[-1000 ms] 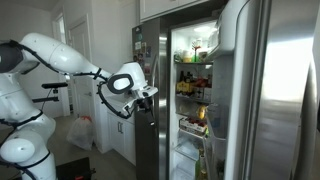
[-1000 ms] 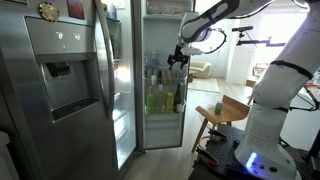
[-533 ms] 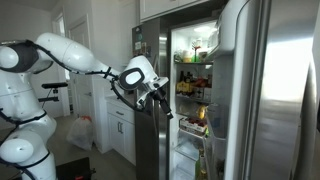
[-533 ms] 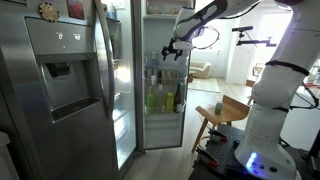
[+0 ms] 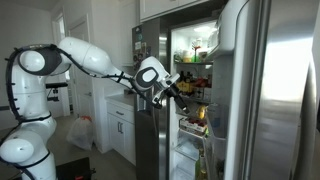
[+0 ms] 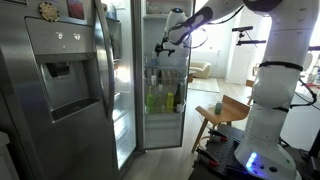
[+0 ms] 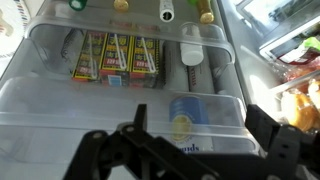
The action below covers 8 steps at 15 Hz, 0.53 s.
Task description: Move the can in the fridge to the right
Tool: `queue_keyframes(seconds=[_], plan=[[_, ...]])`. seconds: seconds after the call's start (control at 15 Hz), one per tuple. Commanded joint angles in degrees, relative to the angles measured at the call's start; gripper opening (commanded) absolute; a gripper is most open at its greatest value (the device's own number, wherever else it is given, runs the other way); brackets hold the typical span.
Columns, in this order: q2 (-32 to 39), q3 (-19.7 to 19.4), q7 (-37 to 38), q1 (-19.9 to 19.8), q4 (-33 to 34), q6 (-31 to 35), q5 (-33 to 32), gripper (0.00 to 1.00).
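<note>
The fridge [image 5: 270,90] stands with its door wide and the inside brightly lit, and the white arm [image 5: 90,58] reaches across from the side so that the gripper [image 5: 178,92] sits right at the mouth of the shelves. From the other side of the room, the gripper [image 6: 160,47] is up near the top of the open compartment, above a row of yellow-green bottles [image 6: 163,98]. The wrist view looks onto clear plastic bins: the can [image 7: 188,118], bluish with a pale lower part, rests in the nearer bin, a bit right of the middle. In the bin behind it is a row of colourful cartons [image 7: 115,56], with a pale cylinder [image 7: 192,48] beside them on the right; I can't make out what that is. The gripper [image 7: 190,160] is spread wide with nothing in it, its dark fingers [image 7: 285,150] at the bottom edge of the view, the can showing between them and untouched.
</note>
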Motion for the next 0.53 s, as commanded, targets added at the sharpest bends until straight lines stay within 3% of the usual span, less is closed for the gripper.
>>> queue_keyframes(seconds=[0.0, 0.47], plan=[[4.98, -2.21, 4.50, 2.29, 7.39, -0.33, -3.56, 1.00], [10.13, -2.14, 6.66, 1.99, 15.17, -1.35, -5.17, 1.00]])
